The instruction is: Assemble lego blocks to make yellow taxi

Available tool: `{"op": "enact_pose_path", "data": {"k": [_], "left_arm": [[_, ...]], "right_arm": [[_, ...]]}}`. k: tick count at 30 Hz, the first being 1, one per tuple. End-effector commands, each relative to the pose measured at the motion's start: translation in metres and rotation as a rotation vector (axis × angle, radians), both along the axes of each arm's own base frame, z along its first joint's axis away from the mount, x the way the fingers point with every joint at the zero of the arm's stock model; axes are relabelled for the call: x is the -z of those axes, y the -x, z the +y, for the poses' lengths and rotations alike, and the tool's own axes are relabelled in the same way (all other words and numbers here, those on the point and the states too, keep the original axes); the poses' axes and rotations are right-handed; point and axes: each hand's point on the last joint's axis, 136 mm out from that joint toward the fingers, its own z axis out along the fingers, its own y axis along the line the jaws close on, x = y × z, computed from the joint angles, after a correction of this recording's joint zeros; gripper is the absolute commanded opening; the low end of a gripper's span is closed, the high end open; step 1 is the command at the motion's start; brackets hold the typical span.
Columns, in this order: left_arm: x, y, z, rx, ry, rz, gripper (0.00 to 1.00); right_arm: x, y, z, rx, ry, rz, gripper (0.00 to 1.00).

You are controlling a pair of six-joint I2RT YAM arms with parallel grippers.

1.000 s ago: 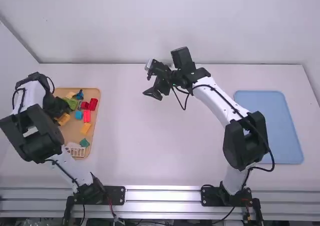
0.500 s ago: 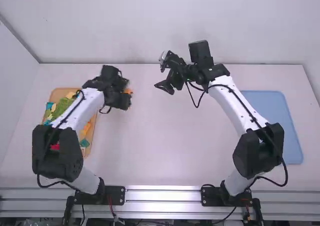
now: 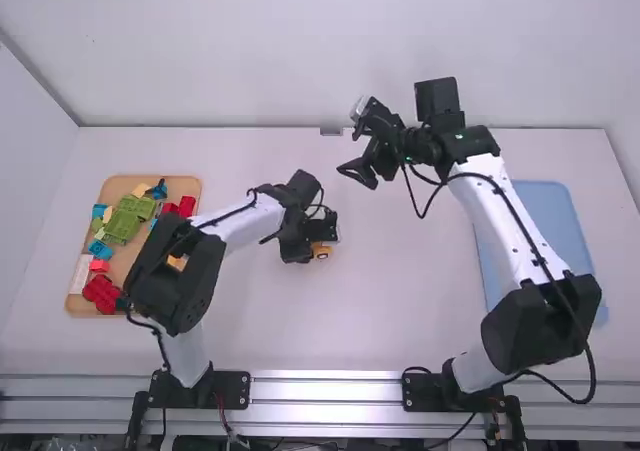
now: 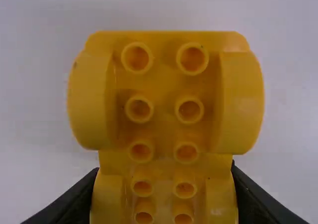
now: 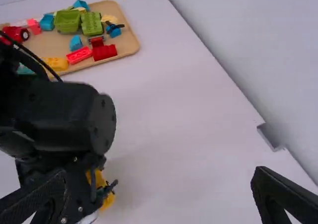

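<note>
Near the middle of the table in the high view, my left gripper (image 3: 318,233) points down over a yellow lego piece (image 3: 322,252). The left wrist view gives the top of this yellow piece (image 4: 164,105), with round hollow studs and curved side parts; my left gripper (image 4: 165,184) is shut on it, a finger at each side. Part of the yellow piece (image 5: 108,200) shows beside the left gripper in the right wrist view. My right gripper (image 3: 358,174) stands farther back and to the right, open; between its fingers the right gripper (image 5: 161,184) has table and part of the left gripper behind.
A wooden tray (image 3: 80,306) at the far left holds green, red, blue and yellow blocks and a red wheeled piece (image 3: 101,294). A blue tray (image 3: 548,211) lies at the right, partly under the right arm. A small grey block (image 3: 331,130) is at the back wall.
My left arm has swung right from the wooden tray to mid-table, carrying the yellow piece. The right arm has shifted right, its gripper still empty.
</note>
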Motion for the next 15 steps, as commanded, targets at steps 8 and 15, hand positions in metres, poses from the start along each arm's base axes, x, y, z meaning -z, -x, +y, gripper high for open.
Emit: {"op": "enact_pose_path", "data": {"k": [8,15], "left_arm": [[0.02,0.019,-0.012,0.216,0.004,0.045,0.35],[0.031,0.031,-0.017,0.284,0.042,0.056,0.54]], "right_arm": [[-0.004,0.0,-0.013,0.026,-0.006,0.002,0.99],[-0.005,0.0,-0.01,0.007,0.001,-0.023,0.98]]}}
